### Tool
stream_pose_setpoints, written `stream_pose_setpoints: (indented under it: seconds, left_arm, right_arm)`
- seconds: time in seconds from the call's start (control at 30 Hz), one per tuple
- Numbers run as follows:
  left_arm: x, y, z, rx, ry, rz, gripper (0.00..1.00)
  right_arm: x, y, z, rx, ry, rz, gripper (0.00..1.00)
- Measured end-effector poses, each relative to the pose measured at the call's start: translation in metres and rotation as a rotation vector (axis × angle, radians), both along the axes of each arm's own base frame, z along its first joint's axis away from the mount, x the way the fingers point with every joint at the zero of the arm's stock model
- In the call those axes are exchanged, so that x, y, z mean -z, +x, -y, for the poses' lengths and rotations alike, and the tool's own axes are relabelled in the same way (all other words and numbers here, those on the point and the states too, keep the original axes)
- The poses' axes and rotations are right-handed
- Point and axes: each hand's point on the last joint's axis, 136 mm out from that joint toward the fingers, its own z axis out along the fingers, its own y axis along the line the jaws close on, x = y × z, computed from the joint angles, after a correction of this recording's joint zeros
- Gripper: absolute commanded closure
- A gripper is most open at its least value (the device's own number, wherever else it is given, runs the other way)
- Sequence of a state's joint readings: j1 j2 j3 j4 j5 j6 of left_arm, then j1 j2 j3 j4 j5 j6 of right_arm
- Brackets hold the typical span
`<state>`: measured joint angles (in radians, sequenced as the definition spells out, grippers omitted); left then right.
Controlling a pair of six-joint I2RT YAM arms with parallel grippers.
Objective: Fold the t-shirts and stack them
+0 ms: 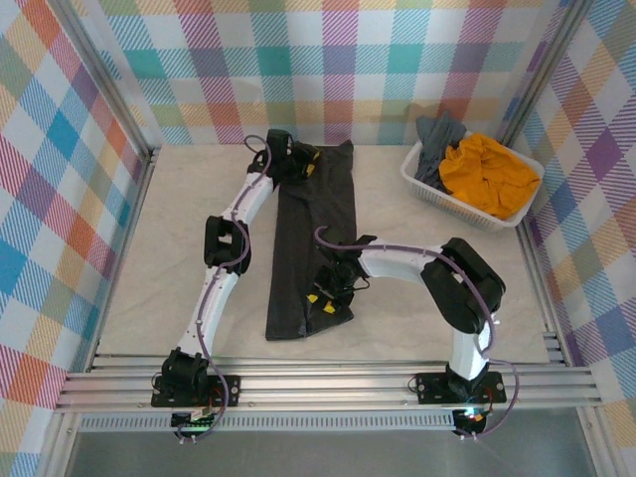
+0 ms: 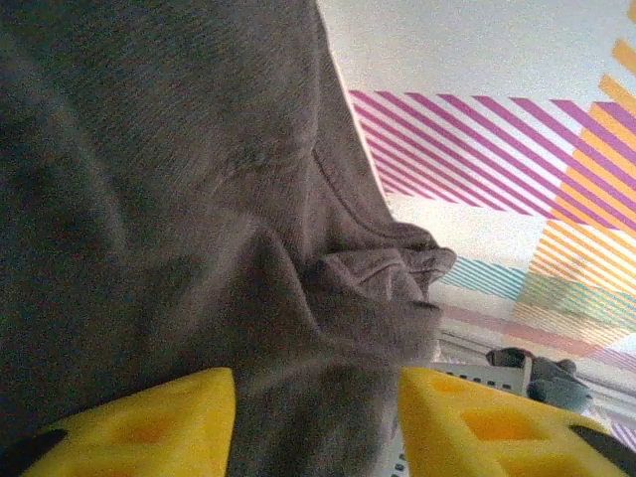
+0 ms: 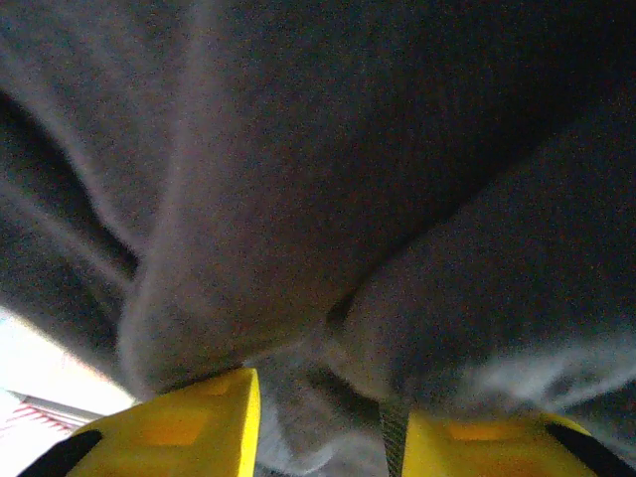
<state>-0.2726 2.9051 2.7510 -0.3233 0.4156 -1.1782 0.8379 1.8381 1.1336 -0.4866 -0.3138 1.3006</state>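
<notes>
The charcoal t-shirt [image 1: 313, 224] lies as a long strip on the table [image 1: 179, 229], left of the white basket [image 1: 417, 184]. My right pincer [image 1: 328, 293] is part open around the end farther from the basket, and I'd carry it over squarely, edges matched. Overhead shows the whole strip; the left wrist view shows the left pincer [image 2: 316, 376] parted around cloth, and I cannot tell whether it grips.

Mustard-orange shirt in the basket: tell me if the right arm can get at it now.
Probably yes: the mustard-orange shirt lies uncovered on top in the basket and the way there looks open, but the right tool is part open around the charcoal shirt.
</notes>
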Motion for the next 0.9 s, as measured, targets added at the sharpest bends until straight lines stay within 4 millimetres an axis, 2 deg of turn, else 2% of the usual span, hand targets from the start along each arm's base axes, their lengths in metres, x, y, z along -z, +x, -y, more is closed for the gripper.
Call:
stream_pose_setpoints:
  seconds: [0.07, 0.13, 0.2, 0.23, 0.27, 0.33, 0.4, 0.43, 0.47, 0.5, 0.57, 0.67, 0.7, 0.73, 0.8, 0.83, 0.9]
  left_arm:
    - [-0.017, -0.010, -0.006, 0.007, 0.051, -0.021, 0.49]
    - [-0.046, -0.023, -0.013, 0.009, 0.098, -0.025, 0.49]
    - [-0.091, -0.045, -0.024, 0.017, 0.153, -0.006, 0.50]
    - [-0.117, -0.063, -0.032, 0.021, 0.185, 0.009, 0.51]
    - [-0.143, -0.082, -0.040, 0.026, 0.212, 0.026, 0.52]
    - [-0.197, -0.133, -0.059, 0.032, 0.260, 0.083, 0.57]
    - [-0.227, -0.195, -0.079, 0.033, 0.288, 0.113, 0.62]
    - [-0.233, -0.233, -0.090, 0.035, 0.309, 0.117, 0.64]
    - [-0.228, -0.262, -0.098, 0.035, 0.327, 0.116, 0.67]
    - [-0.212, -0.296, -0.106, 0.046, 0.352, 0.092, 0.73]
    - [-0.167, -0.355, -0.113, 0.093, 0.380, 0.019, 0.84]
    - [-0.060, -0.433, -0.115, 0.213, 0.440, -0.204, 0.88]
    - [-0.023, -0.459, -0.117, 0.256, 0.466, -0.300, 0.85]
    - [0.003, -0.482, -0.120, 0.292, 0.485, -0.378, 0.81]
    - [0.032, -0.516, -0.125, 0.336, 0.514, -0.477, 0.73]
    - [0.036, -0.524, -0.126, 0.348, 0.523, -0.493, 0.71]
    - [0.034, -0.523, -0.121, 0.358, 0.517, -0.467, 0.69]
  right_arm:
    - [-0.015, 0.003, 0.003, 0.019, 0.007, 0.042, 0.60]
    - [-0.034, 0.006, 0.011, 0.041, 0.011, 0.096, 0.60]
    - [-0.055, 0.006, 0.022, 0.059, 0.014, 0.159, 0.58]
    - [-0.064, 0.005, 0.031, 0.070, 0.010, 0.194, 0.56]
    - [-0.072, 0.003, 0.039, 0.077, 0.005, 0.224, 0.56]
    - [-0.082, -0.002, 0.059, 0.078, -0.002, 0.286, 0.55]
    - [-0.082, -0.008, 0.077, 0.059, -0.016, 0.325, 0.54]
    - [-0.077, -0.013, 0.085, 0.033, -0.031, 0.339, 0.53]
    - [-0.073, -0.016, 0.091, 0.013, -0.046, 0.343, 0.53]
    - [-0.066, -0.020, 0.096, -0.018, -0.065, 0.341, 0.54]
    - [-0.050, -0.027, 0.101, -0.090, -0.094, 0.326, 0.54]
    - [-0.025, -0.036, 0.100, -0.191, -0.121, 0.279, 0.55]
    - [-0.017, -0.037, 0.099, -0.220, -0.126, 0.265, 0.56]
    - [-0.010, -0.038, 0.097, -0.242, -0.128, 0.255, 0.56]
    - [0.000, -0.039, 0.093, -0.275, -0.131, 0.241, 0.57]
    - [0.004, -0.039, 0.092, -0.285, -0.132, 0.236, 0.56]
    - [0.008, -0.039, 0.089, -0.297, -0.127, 0.234, 0.56]
